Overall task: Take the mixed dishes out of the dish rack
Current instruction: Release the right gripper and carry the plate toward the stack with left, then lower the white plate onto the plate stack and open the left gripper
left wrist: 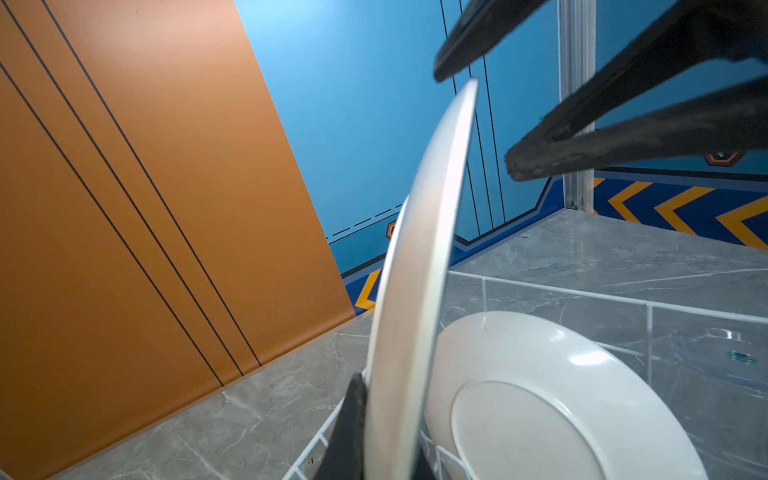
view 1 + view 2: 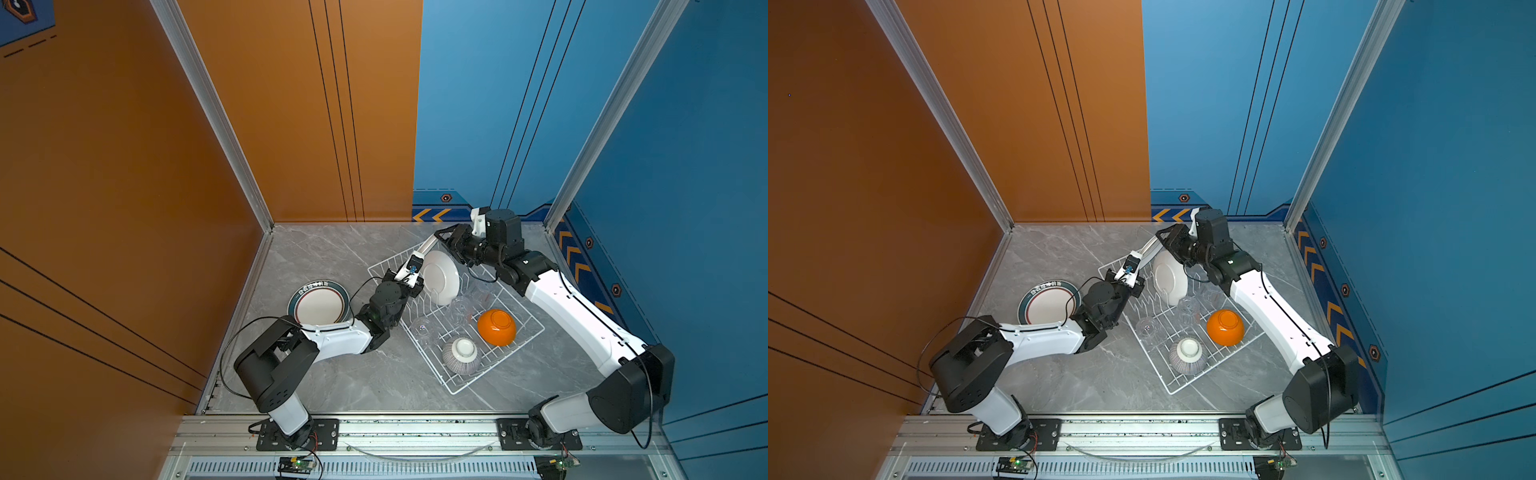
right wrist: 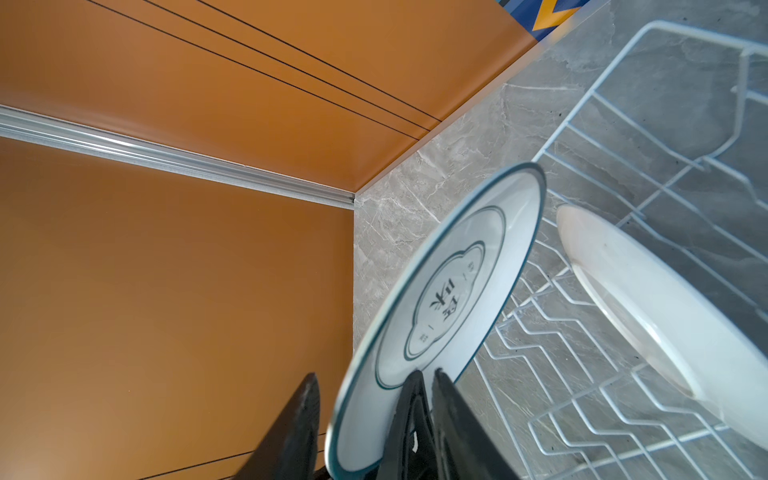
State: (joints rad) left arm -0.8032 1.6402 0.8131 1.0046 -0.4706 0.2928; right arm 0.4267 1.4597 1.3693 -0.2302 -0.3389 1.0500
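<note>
Dish rack [image 2: 505, 361] sits askew toward the back right of the worktop [image 2: 332, 374] in both top views. It holds an upright white plate [image 2: 440, 276], an upturned orange bowl [image 2: 496, 327] near its right corner and an upturned striped bowl [image 2: 461, 353] near its front corner. The glass tumblers [image 2: 424, 332] stand between them; two are plain, and there is perhaps a third. A ringed plate [image 2: 320, 303] lies flat on the worktop near the left edge, outside the rack. At the rack's back corner a teal-rimmed plate [image 2: 427, 245] stands on edge between the left gripper [image 2: 417, 262] and the right gripper [image 2: 441, 236].

In the left wrist view, the left gripper [image 1: 386, 449] is clamped tight on one rim of the teal-rimmed plate [image 1: 419, 291], a finger on each side. The right gripper [image 1: 486, 120] straddles the opposite rim with its jaws apart. The white plate [image 1: 540, 395] leans in the rack just beside.

In the right wrist view, the right gripper [image 3: 361, 415] stands partly open around the teal-rimmed plate [image 3: 449, 291], and a gap shows between one finger and the plate's back. The white plate [image 3: 648, 299] rests among the rack's prongs.
</note>
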